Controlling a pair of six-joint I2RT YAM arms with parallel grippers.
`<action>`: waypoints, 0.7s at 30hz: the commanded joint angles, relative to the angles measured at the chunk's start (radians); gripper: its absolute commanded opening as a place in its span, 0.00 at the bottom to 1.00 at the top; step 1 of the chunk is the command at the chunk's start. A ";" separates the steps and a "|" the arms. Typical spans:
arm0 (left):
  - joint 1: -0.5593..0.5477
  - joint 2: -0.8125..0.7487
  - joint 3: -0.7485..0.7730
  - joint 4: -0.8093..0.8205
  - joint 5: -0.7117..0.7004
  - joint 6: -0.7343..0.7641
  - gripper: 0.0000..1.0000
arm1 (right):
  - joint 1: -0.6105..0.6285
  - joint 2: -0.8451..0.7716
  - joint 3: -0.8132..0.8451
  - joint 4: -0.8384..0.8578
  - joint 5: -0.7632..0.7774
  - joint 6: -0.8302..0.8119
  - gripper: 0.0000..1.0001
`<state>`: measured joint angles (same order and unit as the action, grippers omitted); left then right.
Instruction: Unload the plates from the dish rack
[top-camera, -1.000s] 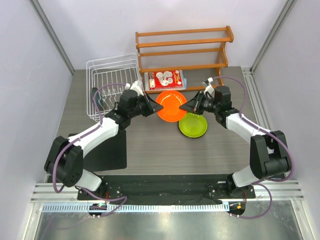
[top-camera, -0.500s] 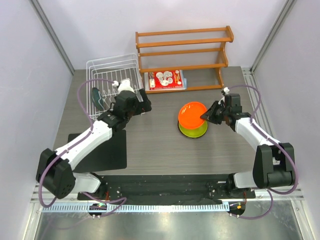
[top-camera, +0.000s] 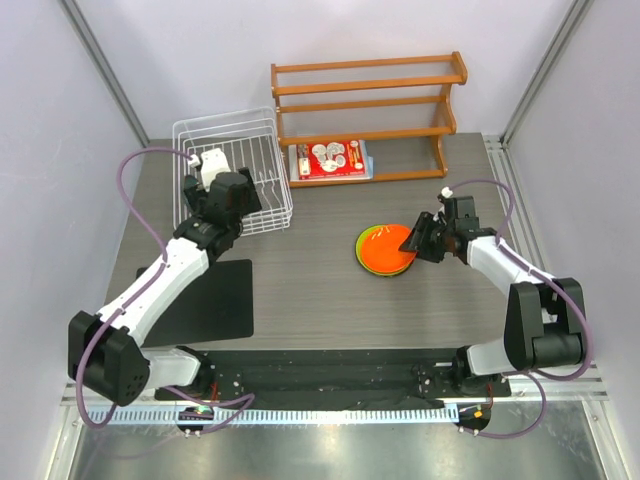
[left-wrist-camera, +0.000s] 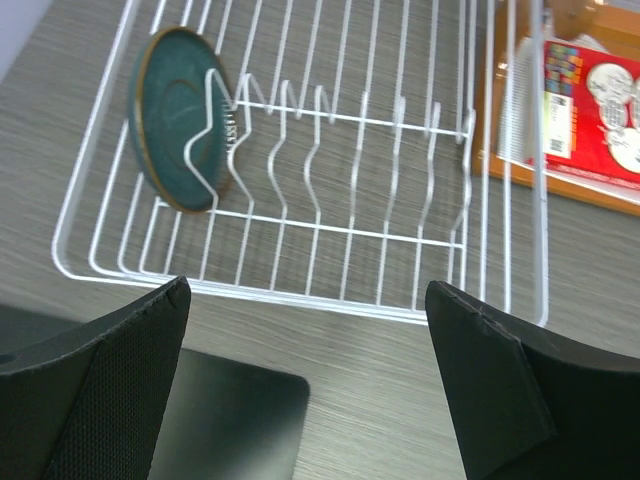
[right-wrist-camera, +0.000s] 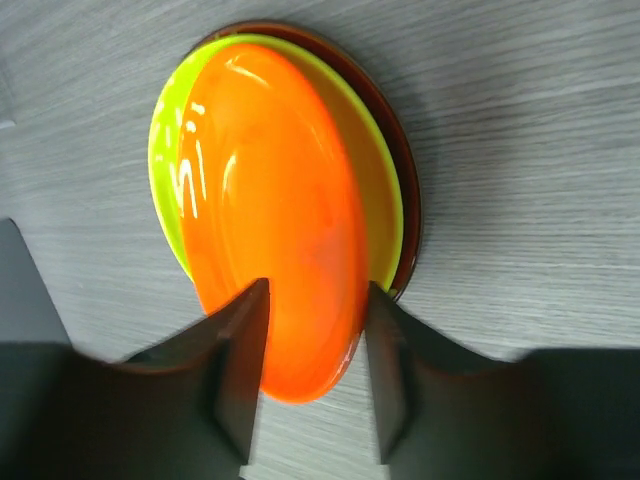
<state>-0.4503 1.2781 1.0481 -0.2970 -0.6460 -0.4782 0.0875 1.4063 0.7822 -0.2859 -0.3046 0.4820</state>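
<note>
An orange plate (right-wrist-camera: 270, 200) lies on top of a lime green plate (right-wrist-camera: 162, 150), with a dark red plate (right-wrist-camera: 405, 200) under both. My right gripper (right-wrist-camera: 315, 370) is open, its fingers standing either side of the orange plate's near rim. The top view has this stack, orange plate (top-camera: 383, 255) uppermost, right of centre with the right gripper (top-camera: 412, 240) at its right edge. A dark teal plate (left-wrist-camera: 180, 130) stands upright at the left end of the white wire dish rack (left-wrist-camera: 300, 292). My left gripper (left-wrist-camera: 305, 390) is wide open and empty, just short of the rack's near rail; from above, the left gripper (top-camera: 232, 195) hovers over the rack (top-camera: 255, 140).
An orange-brown wooden shelf (top-camera: 365, 100) stands at the back. A red-and-white packet (top-camera: 330, 160) lies in its bottom tier, right of the rack. A black mat (top-camera: 210, 300) covers the near left of the table. Grey walls close in both sides.
My right gripper carried the orange plate right, lowered it onto the green plate and parted its jaws. My left gripper opened wide and swung back left to the rack.
</note>
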 joint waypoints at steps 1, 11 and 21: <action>0.067 -0.019 0.020 -0.004 0.006 0.004 0.99 | 0.003 0.014 0.032 -0.001 -0.018 -0.042 0.55; 0.212 0.032 0.043 -0.005 0.074 -0.002 0.99 | 0.006 -0.020 0.118 -0.134 0.119 -0.100 0.74; 0.324 0.226 0.112 0.030 0.080 0.016 1.00 | 0.023 -0.046 0.146 -0.137 0.173 -0.108 0.75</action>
<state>-0.1421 1.4361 1.1034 -0.3042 -0.5606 -0.4797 0.1040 1.3846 0.8761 -0.4210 -0.1612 0.3931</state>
